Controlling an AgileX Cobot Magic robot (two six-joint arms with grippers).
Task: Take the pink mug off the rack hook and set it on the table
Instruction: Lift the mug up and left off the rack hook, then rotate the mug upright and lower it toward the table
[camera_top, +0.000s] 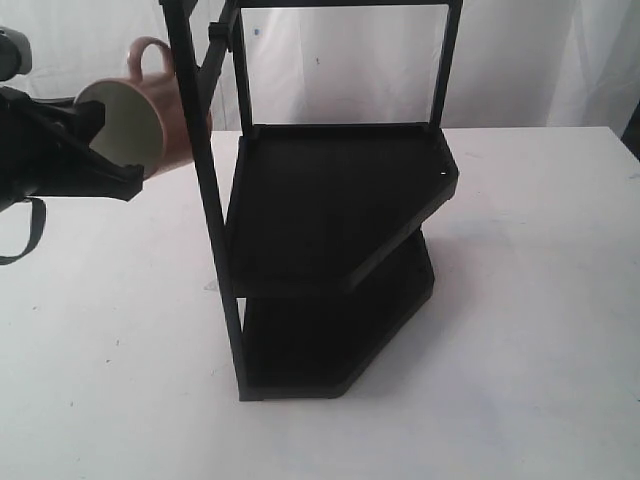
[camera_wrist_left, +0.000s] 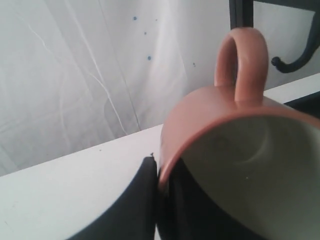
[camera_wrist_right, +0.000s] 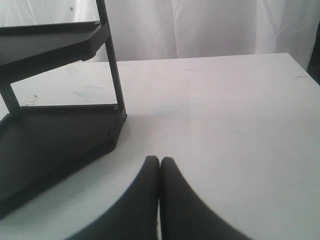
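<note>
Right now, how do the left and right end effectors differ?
The left end effector is shut on the rim of the dusty-pink ceramic mug; the right end effector is shut on nothing. The left hangs high beside the tall black rack's upright post; the right sits low over the white table near the rack's bottom shelf. Both are black with jaws closed.

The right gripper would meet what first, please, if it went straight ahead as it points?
Probably nothing soon: only the table lies ahead of the right gripper; the rack sits aside.
</note>
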